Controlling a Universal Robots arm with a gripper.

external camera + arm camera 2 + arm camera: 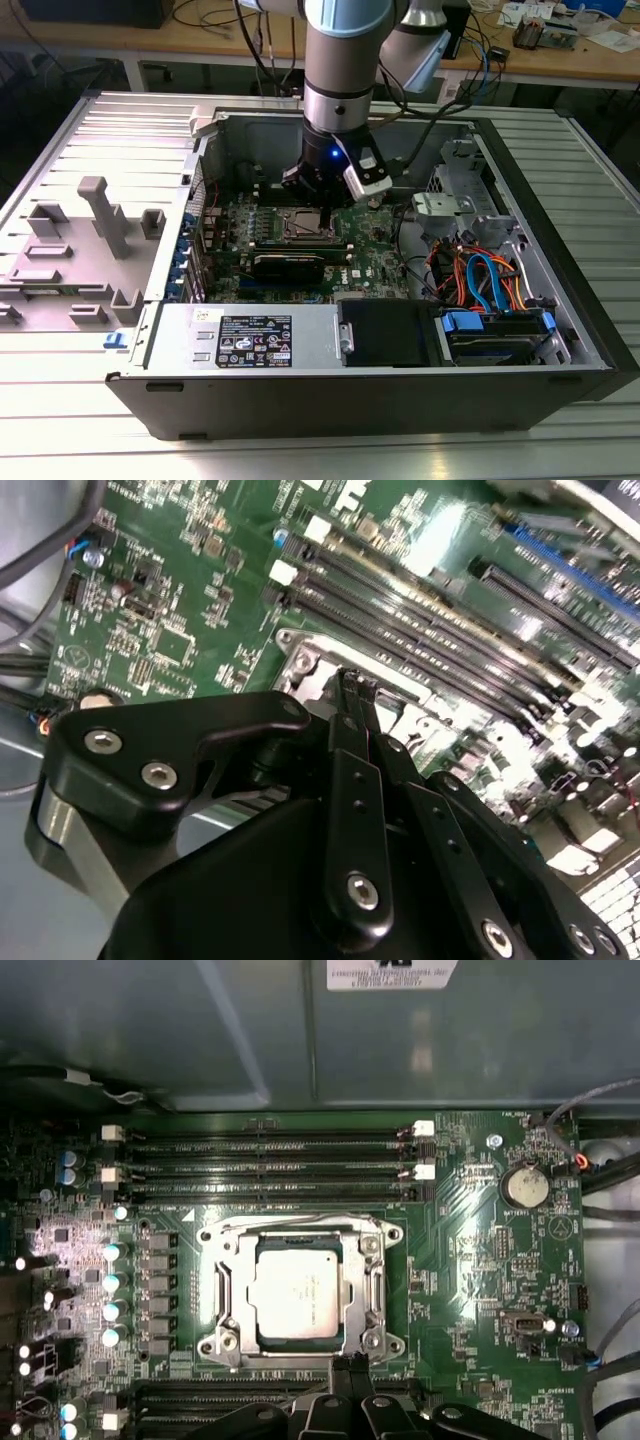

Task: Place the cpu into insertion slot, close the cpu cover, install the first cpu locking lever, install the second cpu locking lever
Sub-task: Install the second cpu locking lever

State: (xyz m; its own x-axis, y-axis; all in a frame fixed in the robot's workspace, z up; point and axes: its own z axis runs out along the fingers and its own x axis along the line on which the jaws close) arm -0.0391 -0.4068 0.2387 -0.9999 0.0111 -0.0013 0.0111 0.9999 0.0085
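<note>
Inside the insertion slot (300,1295) lies one cpu (297,1295), one cpu cover (372,1290) framing it. Pincer (352,1365) hangs upright just beside the slot's edge, fingers pressed together, holding nothing.

Dim interior, perhaps blurred glare

The cpu (295,1295), a flat square chip with a dull silver top, lies level in the slot (300,1295). The cover (372,1278), a thin silver frame, lies shut around it, its window showing the chip. In the exterior view, the slot (303,226) sits mid-board.
</note>
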